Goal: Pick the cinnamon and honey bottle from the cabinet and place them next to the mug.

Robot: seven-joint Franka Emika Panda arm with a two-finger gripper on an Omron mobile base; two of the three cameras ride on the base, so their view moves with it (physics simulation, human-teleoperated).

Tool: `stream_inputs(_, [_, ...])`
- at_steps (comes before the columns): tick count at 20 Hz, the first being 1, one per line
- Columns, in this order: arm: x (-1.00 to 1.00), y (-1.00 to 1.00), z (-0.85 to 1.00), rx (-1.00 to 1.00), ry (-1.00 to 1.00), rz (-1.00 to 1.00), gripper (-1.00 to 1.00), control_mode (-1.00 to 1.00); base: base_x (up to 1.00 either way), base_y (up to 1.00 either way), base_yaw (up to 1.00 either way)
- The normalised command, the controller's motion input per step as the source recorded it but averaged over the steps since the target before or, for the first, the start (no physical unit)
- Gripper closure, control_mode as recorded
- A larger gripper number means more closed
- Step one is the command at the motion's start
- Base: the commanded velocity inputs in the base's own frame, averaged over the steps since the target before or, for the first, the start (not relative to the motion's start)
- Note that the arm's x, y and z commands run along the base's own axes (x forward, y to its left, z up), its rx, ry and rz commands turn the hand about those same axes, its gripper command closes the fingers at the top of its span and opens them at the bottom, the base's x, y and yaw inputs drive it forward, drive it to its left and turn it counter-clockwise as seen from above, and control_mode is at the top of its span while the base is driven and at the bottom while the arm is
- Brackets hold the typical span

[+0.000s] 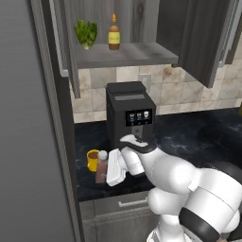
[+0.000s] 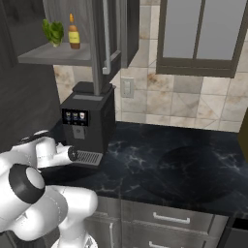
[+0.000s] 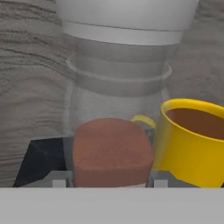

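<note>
Gripper (image 1: 105, 174) low over the counter (image 1: 189, 137), fingers closed around the cinnamon (image 1: 101, 166). Jar upright, just beside the mug (image 1: 93, 159), in front of the coffee machine (image 1: 128, 113). Honey bottle (image 1: 114, 33) on the cabinet (image 1: 127, 54) shelf, beside a leafy green (image 1: 86, 33).

cinnamon (image 3: 113, 131) cap cropped at top, hand (image 1: 108, 171) fingers in front of jar
</note>
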Motion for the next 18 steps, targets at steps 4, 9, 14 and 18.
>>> stream_inputs(4, [0.00, 0.00, -0.11, 0.00, 0.00, 0.00, 1.00, -1.00, 0.00, 0.00, 0.00])
stream_inputs(9, [0.00, 0.00, 0.00, 0.00, 0.00, 0.00, 1.00, -1.00, 0.00, 0.00, 0.00])
stream_inputs(14, [0.00, 0.00, 0.00, 0.00, 0.00, 0.00, -1.00, -1.00, 0.00, 0.00, 0.00])
stream_inputs(18, [0.00, 0.00, 0.00, 0.00, 0.00, 0.00, -1.00, -1.00, 0.00, 0.00, 0.00])
